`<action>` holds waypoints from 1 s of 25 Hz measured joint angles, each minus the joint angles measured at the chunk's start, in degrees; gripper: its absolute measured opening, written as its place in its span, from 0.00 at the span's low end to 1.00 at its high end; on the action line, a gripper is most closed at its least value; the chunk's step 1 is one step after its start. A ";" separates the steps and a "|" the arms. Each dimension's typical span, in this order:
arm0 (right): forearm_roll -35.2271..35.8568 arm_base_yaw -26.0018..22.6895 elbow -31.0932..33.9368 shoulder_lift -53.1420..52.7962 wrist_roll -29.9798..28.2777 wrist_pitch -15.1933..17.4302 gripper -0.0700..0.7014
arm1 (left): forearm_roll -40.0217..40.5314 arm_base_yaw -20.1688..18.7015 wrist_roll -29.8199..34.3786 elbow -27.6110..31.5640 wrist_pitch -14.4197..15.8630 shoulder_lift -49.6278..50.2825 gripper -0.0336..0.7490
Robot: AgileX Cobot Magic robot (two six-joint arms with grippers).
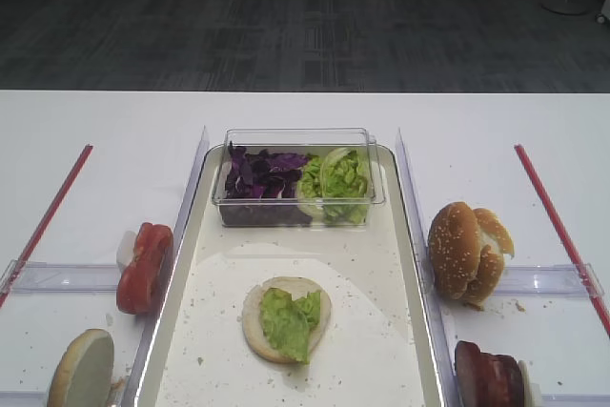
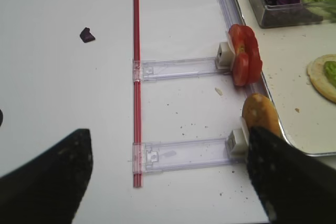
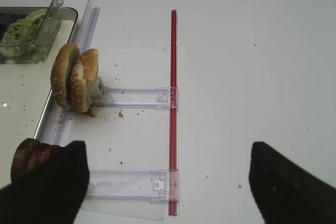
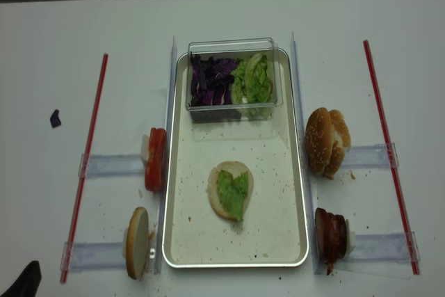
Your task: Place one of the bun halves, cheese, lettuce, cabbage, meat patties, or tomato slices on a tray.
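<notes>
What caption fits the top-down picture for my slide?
A bun half topped with lettuce lies on the tray, other burger fillings waiting alongside.

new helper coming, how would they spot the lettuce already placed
Find the large cream-white rectangular tray mid-table. On its pale round bun half lies a crinkled light-green lettuce leaf. Unlike the green leaves in the clear plastic box, it lies loose on bread.

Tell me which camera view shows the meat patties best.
The realsense high view: the meat patties appear whole, right of the tray. The other high view crops them at the bottom edge; the right wrist view hides most behind a claw finger; the left wrist view misses them.
</notes>
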 joint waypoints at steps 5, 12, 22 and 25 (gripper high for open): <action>0.00 0.00 0.00 0.00 0.00 0.00 0.91 | 0.00 0.00 0.00 0.00 0.00 0.00 0.75; 0.00 0.00 0.00 0.00 0.00 0.00 0.91 | 0.00 0.00 0.00 0.00 0.00 0.00 0.75; 0.00 0.00 0.00 0.00 0.00 0.00 0.91 | 0.00 0.00 0.00 0.00 0.00 0.00 0.75; 0.00 0.00 0.00 0.00 0.00 0.00 0.91 | 0.00 0.00 0.00 0.00 0.00 0.00 0.75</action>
